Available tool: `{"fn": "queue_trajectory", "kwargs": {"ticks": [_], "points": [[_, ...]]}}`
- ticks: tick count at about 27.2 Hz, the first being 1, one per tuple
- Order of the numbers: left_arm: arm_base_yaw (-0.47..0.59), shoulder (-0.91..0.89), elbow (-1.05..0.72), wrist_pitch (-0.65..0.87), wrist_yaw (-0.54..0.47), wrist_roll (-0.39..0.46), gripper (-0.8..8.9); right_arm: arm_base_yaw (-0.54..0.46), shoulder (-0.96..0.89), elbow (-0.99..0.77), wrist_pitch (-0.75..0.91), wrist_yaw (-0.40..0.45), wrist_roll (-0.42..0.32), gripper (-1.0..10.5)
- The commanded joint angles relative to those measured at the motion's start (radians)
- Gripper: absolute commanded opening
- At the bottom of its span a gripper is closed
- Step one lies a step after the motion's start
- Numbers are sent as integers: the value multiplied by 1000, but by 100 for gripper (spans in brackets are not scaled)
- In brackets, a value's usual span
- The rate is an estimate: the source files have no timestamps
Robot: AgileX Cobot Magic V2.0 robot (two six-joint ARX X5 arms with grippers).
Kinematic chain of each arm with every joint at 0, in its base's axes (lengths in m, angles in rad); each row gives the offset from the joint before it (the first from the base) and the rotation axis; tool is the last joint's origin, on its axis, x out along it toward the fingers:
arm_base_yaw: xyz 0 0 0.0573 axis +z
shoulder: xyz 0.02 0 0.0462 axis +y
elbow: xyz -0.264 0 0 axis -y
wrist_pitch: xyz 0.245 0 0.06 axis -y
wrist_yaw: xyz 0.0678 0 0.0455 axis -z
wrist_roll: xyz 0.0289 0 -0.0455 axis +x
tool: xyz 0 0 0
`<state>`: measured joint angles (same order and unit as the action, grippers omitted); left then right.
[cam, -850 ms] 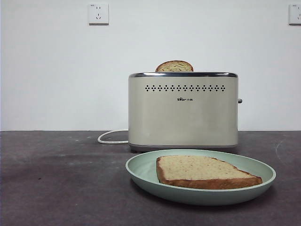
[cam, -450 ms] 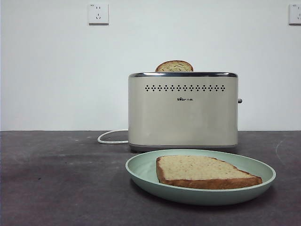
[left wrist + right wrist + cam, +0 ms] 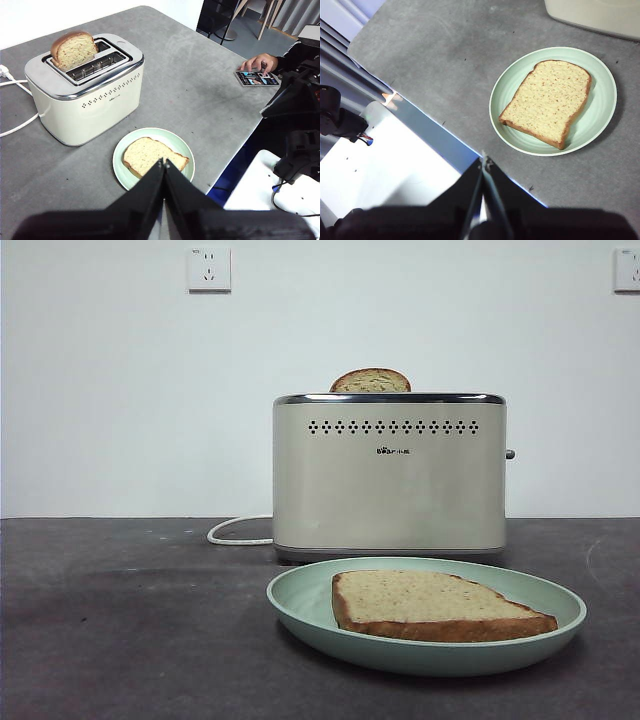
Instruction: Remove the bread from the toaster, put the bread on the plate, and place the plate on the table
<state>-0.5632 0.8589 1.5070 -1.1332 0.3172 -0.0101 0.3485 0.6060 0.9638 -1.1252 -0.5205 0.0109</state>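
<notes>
Bread (image 3: 430, 604) lying flat on the plate (image 3: 300, 602), plate sitting on the table (image 3: 130, 630) right in front of the toaster (image 3: 389, 475). Second slice (image 3: 371, 381) poking out of a toaster slot. Left gripper (image 3: 164, 163) and right gripper (image 3: 484, 161) both pinched together, empty, hanging well above the table.

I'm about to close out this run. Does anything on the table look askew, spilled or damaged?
Nothing stands out. The bread lies flat inside the plate, which rests level on the table in front of the upright toaster. A second slice stands in a toaster slot.
</notes>
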Motion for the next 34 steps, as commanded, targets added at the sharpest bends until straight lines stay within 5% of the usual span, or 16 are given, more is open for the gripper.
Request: {"fn": "queue_trajectory", "kwargs": {"ticks": [1,12,19,28,34], "points": [[0,-2,-4,5,-3,13,-6,2,-3,-5,6,3,-1,2],[5,-2,-4,60,-166,80,-4,2,-3,-5,6,3,-1,2],[199,-24,-49,330,-235,142,-4,2,-3,-5,6,3,-1,2],[469,-276,-533,770,-232,141,-4,2,-3,-5,6,3,-1,2],[569,-499,-923,937,-239,141,-4,2,-3,-5,6,3,-1,2]]}}
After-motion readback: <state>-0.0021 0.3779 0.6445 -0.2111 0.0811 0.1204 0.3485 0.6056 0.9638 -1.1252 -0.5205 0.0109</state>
